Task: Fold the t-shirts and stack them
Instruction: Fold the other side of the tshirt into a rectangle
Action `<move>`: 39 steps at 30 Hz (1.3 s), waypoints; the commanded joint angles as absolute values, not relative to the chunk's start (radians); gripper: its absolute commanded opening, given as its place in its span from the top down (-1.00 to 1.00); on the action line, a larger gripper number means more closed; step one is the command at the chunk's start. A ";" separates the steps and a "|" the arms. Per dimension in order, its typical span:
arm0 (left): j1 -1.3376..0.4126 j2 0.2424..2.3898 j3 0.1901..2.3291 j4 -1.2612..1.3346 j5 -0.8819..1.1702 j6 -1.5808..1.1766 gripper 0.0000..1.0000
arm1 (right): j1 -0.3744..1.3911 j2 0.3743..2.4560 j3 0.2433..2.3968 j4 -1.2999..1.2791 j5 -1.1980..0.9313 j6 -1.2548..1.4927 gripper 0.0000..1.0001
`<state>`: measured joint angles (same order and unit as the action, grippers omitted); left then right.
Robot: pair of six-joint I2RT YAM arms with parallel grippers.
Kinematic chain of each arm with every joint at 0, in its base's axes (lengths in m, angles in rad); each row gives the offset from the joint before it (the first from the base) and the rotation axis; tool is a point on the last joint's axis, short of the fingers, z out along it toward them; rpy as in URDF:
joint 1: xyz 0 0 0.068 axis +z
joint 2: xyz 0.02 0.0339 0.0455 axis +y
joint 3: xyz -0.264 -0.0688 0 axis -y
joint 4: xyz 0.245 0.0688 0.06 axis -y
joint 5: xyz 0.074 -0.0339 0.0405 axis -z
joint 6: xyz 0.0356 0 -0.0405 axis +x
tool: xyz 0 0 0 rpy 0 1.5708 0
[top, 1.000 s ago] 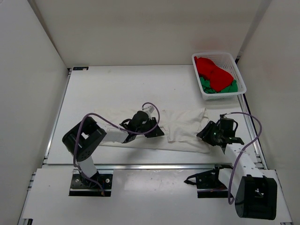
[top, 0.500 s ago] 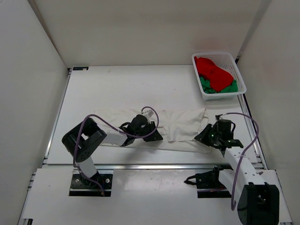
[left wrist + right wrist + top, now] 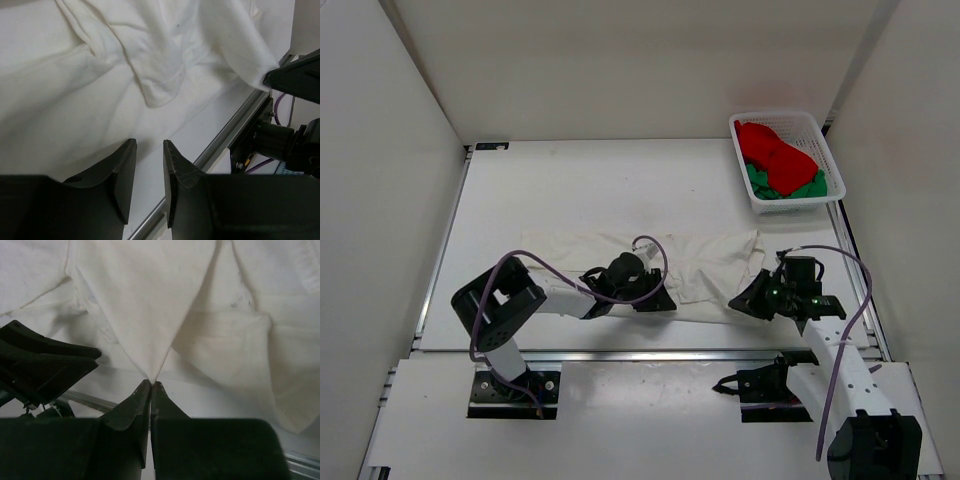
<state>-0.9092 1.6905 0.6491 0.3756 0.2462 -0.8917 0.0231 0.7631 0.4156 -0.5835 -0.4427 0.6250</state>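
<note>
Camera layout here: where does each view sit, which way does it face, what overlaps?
Top external: above and behind the bases, looking down at table, left arm, right arm, left gripper, right gripper, white t-shirt, basket.
Left wrist: on left arm, looking past its open jaws, over the shirt, toward the near rail.
Right wrist: on right arm, looking past jaws shut on a shirt corner.
Shared: both wrist views show the shirt.

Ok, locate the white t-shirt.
Top view: the white t-shirt lies on the table, near side, under the left gripper, right gripper pinching its right end.
</note>
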 commanded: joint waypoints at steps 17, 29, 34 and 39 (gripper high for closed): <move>-0.942 1.762 0.724 0.442 0.129 -1.038 0.18 | -0.009 0.798 0.360 -0.473 -0.437 0.673 1.00; -0.963 1.858 0.793 0.449 0.110 -1.115 0.41 | -0.034 0.739 0.302 -0.428 -0.485 0.646 1.00; -0.951 1.812 0.769 0.414 0.117 -1.092 0.94 | -0.051 0.741 0.304 -0.439 -0.465 0.637 1.00; -0.924 1.714 0.739 0.367 0.169 -1.066 1.00 | -0.038 0.749 0.350 -0.492 -0.384 0.624 1.00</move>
<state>-0.9413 1.8069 0.7624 0.3965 0.1303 -1.0916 -0.0418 0.7471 0.3046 -0.4774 -0.4404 0.6464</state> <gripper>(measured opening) 0.022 0.009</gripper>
